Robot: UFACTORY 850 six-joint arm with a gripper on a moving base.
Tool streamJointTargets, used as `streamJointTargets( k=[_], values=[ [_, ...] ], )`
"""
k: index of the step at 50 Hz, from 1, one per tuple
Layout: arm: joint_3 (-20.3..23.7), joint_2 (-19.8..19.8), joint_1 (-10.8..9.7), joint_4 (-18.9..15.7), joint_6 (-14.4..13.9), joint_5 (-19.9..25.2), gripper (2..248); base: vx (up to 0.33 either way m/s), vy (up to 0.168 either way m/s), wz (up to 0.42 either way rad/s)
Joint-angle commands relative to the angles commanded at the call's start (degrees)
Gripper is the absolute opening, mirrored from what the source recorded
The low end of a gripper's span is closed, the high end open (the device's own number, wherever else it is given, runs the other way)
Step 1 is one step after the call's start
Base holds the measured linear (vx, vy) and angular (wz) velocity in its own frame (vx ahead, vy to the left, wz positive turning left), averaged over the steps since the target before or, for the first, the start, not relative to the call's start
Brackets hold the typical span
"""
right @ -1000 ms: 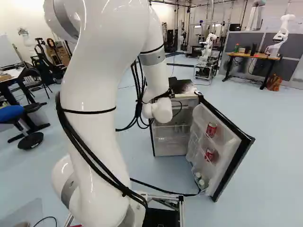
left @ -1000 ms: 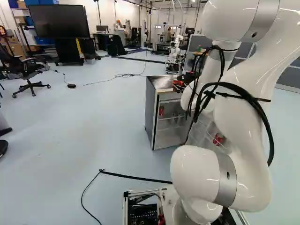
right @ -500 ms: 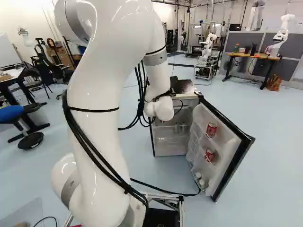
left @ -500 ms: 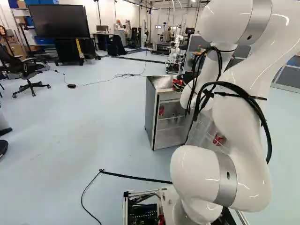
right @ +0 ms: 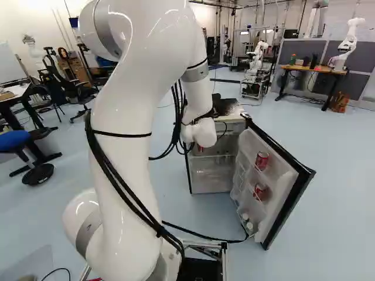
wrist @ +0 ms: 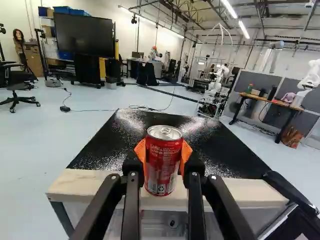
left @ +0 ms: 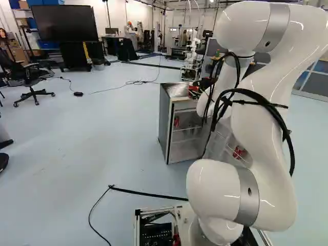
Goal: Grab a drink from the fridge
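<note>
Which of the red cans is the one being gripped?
The can between the gripper's orange pads; the upper can and lower can sit in the open fridge door, ungripped.

There are four red cans point(wrist: 162, 160), one fridge point(left: 164, 125), one door point(right: 275, 190) and one large screen point(wrist: 82, 35).

The can point(wrist: 164, 162) is red and silver, the fridge top point(wrist: 117, 142) black with pale speckles.

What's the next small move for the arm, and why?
I'd probably ease the hand forward over the fridge top, grip closed: its orange pads hold the red can from both sides, so the drink seems secured, while the open door stands alongside, leaving sideways moves riskier.
</note>
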Motion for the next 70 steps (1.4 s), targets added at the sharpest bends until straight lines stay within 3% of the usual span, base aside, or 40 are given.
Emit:
streamJointTargets(
  k=[60, 61, 65, 66, 70],
  values=[
    [-9.1, -6.7, -1.7, 0.0, 0.0, 0.0, 89, 0.0, 0.0, 0.0],
    [-9.1, -6.7, -1.7, 0.0, 0.0, 0.0, 105, 0.0, 0.0, 0.0],
    [-9.2, -6.7, -1.7, 0.0, 0.0, 0.0, 105, 0.0, 0.0, 0.0],
    [-9.2, -6.7, -1.7, 0.0, 0.0, 0.0, 137, 0.0, 0.0, 0.0],
    [-9.2, -6.7, -1.7, 0.0, 0.0, 0.0, 137, 0.0, 0.0, 0.0]
  ],
)
